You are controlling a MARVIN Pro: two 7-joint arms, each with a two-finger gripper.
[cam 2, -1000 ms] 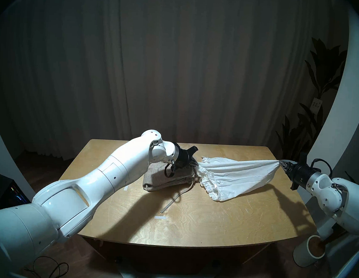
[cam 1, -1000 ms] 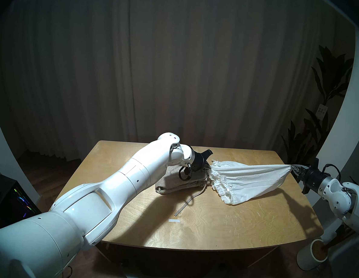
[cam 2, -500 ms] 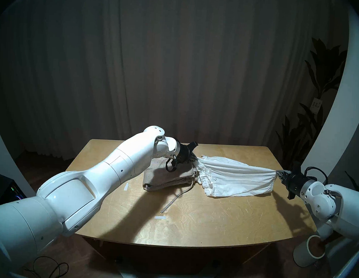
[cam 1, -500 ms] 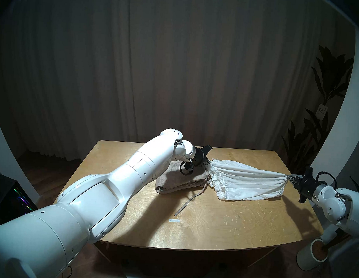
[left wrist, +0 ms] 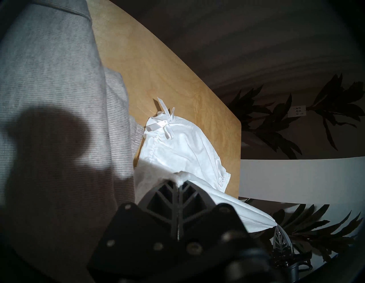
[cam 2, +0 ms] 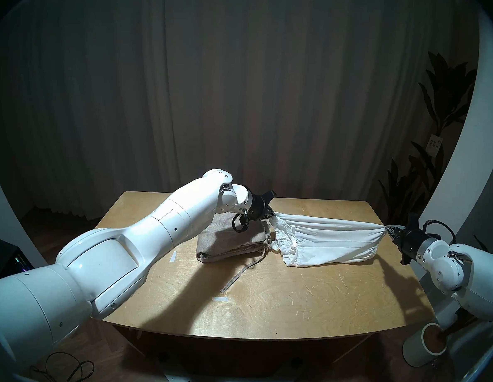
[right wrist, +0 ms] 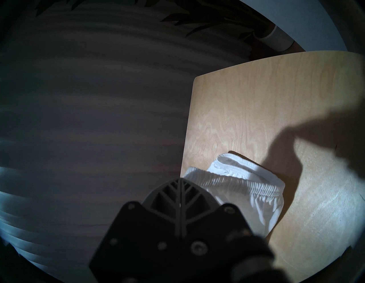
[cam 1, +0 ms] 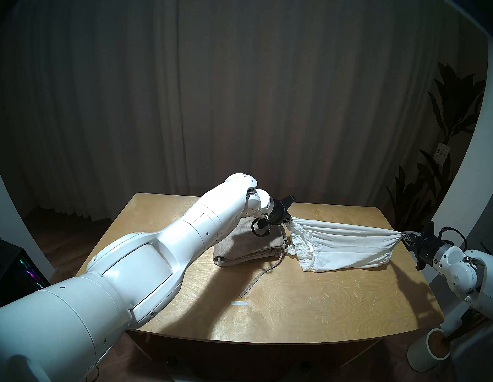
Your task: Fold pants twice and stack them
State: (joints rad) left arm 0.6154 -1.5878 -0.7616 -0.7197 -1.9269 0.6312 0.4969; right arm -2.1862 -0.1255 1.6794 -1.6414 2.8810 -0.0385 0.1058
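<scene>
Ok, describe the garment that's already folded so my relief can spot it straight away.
Start at the wooden table. Left of its middle, partly under the left arm, lies a thick grey-beige knit bundle, the folded pants. Unlike the white shorts stretched between both end effectors beside it, it lies folded, trailing a long drawstring toward the front.

The grey-beige pants (cam 1: 247, 248) lie folded in a soft pile on the tabletop (cam 1: 304, 313), and their long drawstring (cam 1: 255, 282) trails toward the front edge. Just to the right of the pile, the thin white shorts (cam 1: 342, 247) hang stretched out sideways, their top edge pulled tight and their lower edge touching the tabletop.
</scene>
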